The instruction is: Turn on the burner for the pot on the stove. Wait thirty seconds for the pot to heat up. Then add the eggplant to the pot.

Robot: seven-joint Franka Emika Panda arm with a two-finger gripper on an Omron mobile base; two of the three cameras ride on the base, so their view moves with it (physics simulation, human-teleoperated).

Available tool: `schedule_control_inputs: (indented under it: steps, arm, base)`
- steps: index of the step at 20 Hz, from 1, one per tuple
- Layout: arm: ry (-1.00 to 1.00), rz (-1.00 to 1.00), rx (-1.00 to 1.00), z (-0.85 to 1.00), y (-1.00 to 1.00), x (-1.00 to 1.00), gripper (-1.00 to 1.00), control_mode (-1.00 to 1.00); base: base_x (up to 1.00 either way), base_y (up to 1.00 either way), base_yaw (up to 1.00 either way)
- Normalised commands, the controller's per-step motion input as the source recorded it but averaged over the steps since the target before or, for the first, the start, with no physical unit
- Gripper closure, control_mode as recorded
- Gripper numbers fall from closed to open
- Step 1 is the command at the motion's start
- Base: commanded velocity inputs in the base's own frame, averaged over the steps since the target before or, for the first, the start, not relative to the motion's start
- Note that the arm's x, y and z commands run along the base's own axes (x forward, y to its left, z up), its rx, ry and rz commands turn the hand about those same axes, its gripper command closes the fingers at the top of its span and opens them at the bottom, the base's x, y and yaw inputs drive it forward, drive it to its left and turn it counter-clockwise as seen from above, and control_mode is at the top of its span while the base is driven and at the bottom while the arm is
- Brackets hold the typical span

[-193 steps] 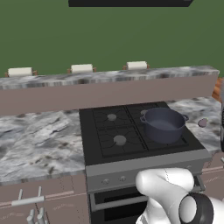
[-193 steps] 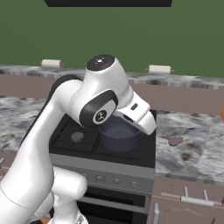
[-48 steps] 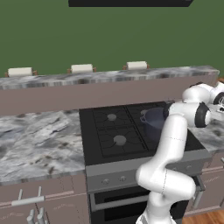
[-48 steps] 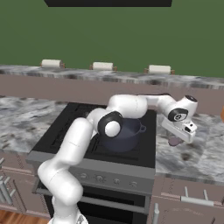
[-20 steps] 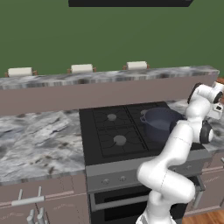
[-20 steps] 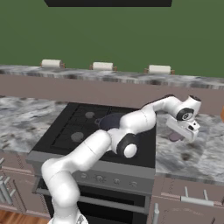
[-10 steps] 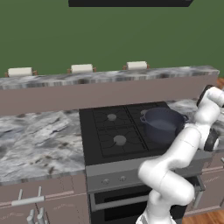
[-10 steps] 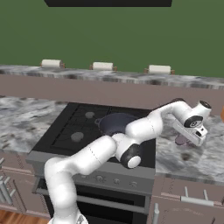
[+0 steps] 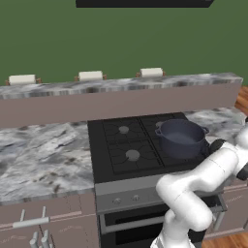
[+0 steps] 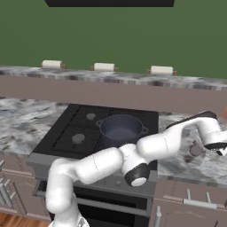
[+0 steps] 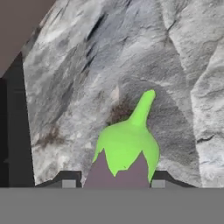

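Now my claw (image 11: 113,183) straddles the eggplant (image 11: 124,151), a finger each side; whether it grips yet, I cannot tell. Beyond lies the marble counter (image 11: 109,57) beside the stove (image 9: 128,145). I'd squeeze squarely mid-body, then lift straight toward the pot (image 9: 181,138).

Grey marbled counter (image 9: 43,155), raised ledge (image 9: 121,86) — three small pale rolls (image 9: 90,76) on top

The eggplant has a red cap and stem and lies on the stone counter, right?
Not quite. The eggplant's cap and stem are bright green, not red, as the hand view shows. It does lie on the stone counter.
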Motion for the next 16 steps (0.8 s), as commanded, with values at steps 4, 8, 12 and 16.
schedule_control_inputs:
  steps: [4,8,12,16]
  arm:
    - [-1.0,0.0,0.01,0.05,0.61,-1.0,1.0,-1.0]
    - [-0.97,0.0,0.0,0.04,0.9,-0.94,1.0,-1.0]
    - [-0.75,0.0,0.0,0.0,1.0,-0.57,1.0,-1.0]
    - [-0.53,0.0,0.0,0.07,1.0,-0.16,1.0,-1.0]
  base:
    - [0.0,0.0,0.0]
    - [0.0,0.0,0.0]
    - [0.0,0.0,0.0]
    - [0.0,0.0,0.0]
